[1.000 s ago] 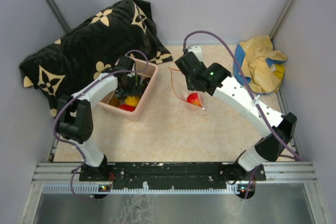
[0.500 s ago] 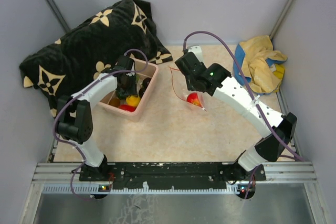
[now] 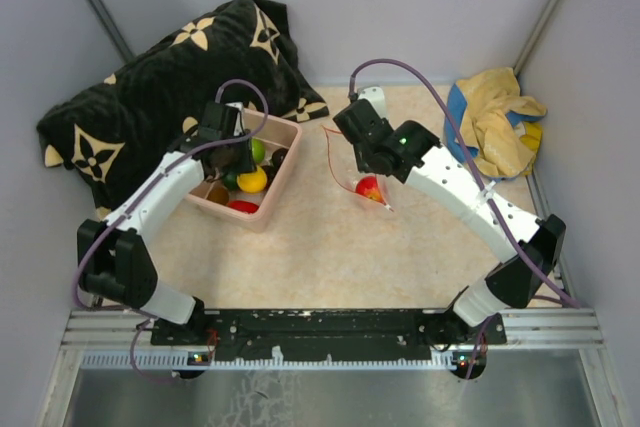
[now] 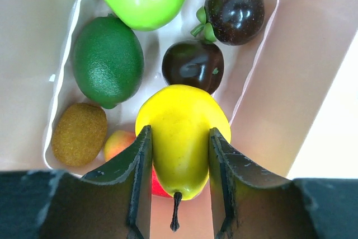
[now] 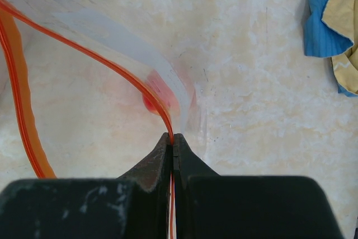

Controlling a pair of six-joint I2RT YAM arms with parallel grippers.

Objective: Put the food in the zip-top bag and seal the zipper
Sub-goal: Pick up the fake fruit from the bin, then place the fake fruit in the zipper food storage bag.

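Smooth, glossy yellow fruit [image 4: 182,132] — rough, matt kiwi [image 4: 79,134]; thin clear plastic zip-top bag [image 5: 100,99]; smooth plastic pink tub [image 4: 291,82].

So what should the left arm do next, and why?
Probably carry the yellow fruit across to the bag: the left jaws are shut on it above the pink tub, while the right jaws pinch the bag's orange strip.
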